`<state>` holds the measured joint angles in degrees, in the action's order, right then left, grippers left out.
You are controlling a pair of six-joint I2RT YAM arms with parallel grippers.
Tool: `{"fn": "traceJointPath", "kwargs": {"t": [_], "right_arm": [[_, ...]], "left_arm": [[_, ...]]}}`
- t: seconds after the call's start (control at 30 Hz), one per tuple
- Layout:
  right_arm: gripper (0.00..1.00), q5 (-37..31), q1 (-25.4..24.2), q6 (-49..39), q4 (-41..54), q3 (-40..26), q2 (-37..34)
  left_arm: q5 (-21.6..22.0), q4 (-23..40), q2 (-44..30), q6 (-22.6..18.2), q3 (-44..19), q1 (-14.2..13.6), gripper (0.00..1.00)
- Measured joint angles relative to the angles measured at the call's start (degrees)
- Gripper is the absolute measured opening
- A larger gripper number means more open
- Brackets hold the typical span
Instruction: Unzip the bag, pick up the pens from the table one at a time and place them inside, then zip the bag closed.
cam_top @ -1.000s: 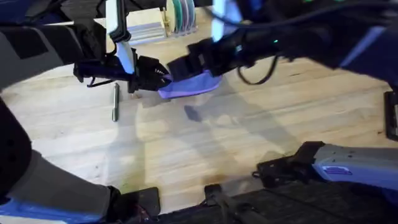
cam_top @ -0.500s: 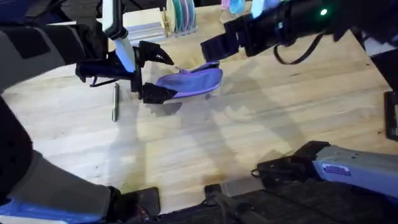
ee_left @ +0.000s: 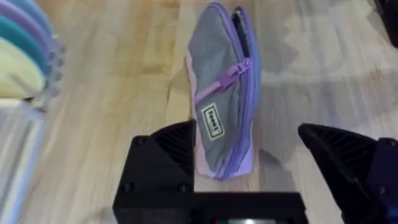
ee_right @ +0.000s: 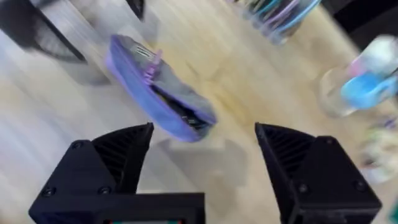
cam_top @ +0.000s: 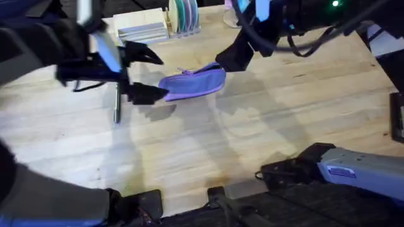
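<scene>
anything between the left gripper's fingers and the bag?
Nothing. In the left wrist view, bare table separates the open left gripper from the bag, whose near end sits in the gap, untouched.

The table (cam_top: 252,139) is viewed from above; the bag (cam_top: 192,82) (ee_left: 221,99) (ee_right: 158,96) is framed closely from opposite ends by both wrist cameras.

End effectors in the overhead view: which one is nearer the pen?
The left end effector. Its open fingers sit just right of the pen, by the bag's left end; the right end effector is beyond the bag's far end.
</scene>
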<state>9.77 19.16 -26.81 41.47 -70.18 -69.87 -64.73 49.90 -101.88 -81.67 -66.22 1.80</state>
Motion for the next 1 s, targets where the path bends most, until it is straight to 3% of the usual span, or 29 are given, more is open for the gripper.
{"fn": "traceJointPath", "kwargs": {"t": [0.13, 0.27, 0.7, 0.8, 0.93, 1.0], "right_arm": [[0.997, -1.38, 0.0, -11.12, -1.4, -0.02, 0.0], [0.998, -1.66, 0.0, -18.51, -1.72, -0.02, 0.0], [0.989, -0.44, 2.16, -23.5, -1.71, -0.02, 0.0], [0.725, 0.07, 2.49, -24.06, -1.45, -0.04, -0.16], [0.159, 0.17, 2.47, -24.24, 0.18, -0.1, -2.0], [0.042, 0.17, 2.47, -24.23, 0.67, -0.1, -3.38]], "left_arm": [[-0.01, 1.37, 5.31, -0.01, -0.05, 4.47, 0.993], [0.02, 1.85, 8.86, -0.02, -0.26, 6.97, 0.994], [3.78, 3.05, 13.81, -0.02, -0.26, 7.46, 0.994], [4.38, 3.07, 14.41, -0.02, -0.26, 7.46, 0.993], [4.61, 3.07, 14.51, -0.02, -0.26, 7.46, 0.993], [4.61, 3.07, 14.51, -0.02, -0.26, 7.46, 0.993]]}}
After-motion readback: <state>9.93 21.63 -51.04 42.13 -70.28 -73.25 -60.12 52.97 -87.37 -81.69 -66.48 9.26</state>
